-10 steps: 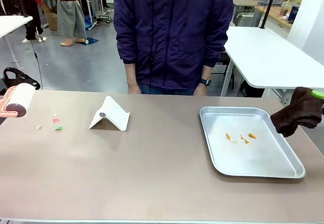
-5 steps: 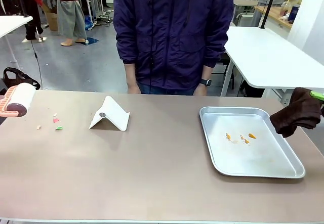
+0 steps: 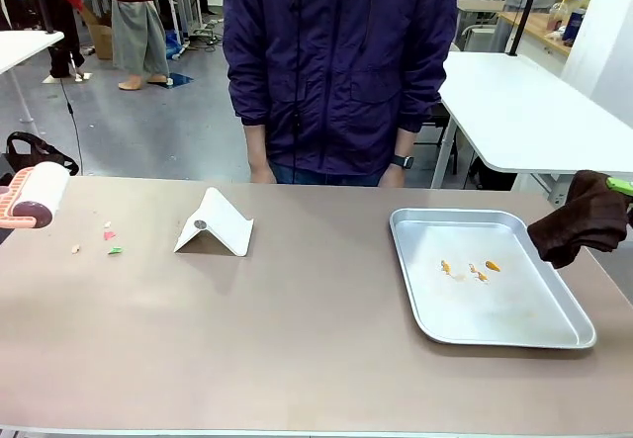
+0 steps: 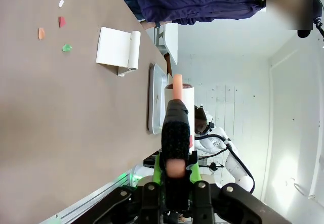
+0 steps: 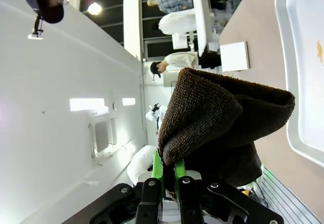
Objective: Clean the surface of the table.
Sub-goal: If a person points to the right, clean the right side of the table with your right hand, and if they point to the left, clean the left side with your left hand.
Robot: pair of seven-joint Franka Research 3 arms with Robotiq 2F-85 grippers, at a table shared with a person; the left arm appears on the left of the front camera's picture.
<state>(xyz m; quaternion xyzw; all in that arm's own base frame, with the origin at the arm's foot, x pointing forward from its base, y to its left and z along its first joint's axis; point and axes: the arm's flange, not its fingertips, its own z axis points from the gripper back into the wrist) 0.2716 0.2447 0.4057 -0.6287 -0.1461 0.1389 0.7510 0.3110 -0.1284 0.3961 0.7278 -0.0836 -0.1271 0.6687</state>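
Cleaning looks unstarted. The left gripper [image 4: 174, 172] is clamped on a roller [image 4: 180, 96] and the right gripper [image 5: 169, 172] on a cloth [image 5: 223, 128]. Next, roll over the scraps [image 4: 61, 21] ahead of the left gripper on the tabletop [image 3: 297, 329].

The table [image 3: 297, 349] is taupe, tray [image 3: 514, 309] silver, cloth [image 3: 584, 219] dark brown, roller [image 3: 40, 191] white.

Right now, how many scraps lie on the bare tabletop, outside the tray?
4, all near the left end of the table: a tiny white scrap, a red scrap beside it, an orange scrap and a green scrap. Smaller specks could go unseen.
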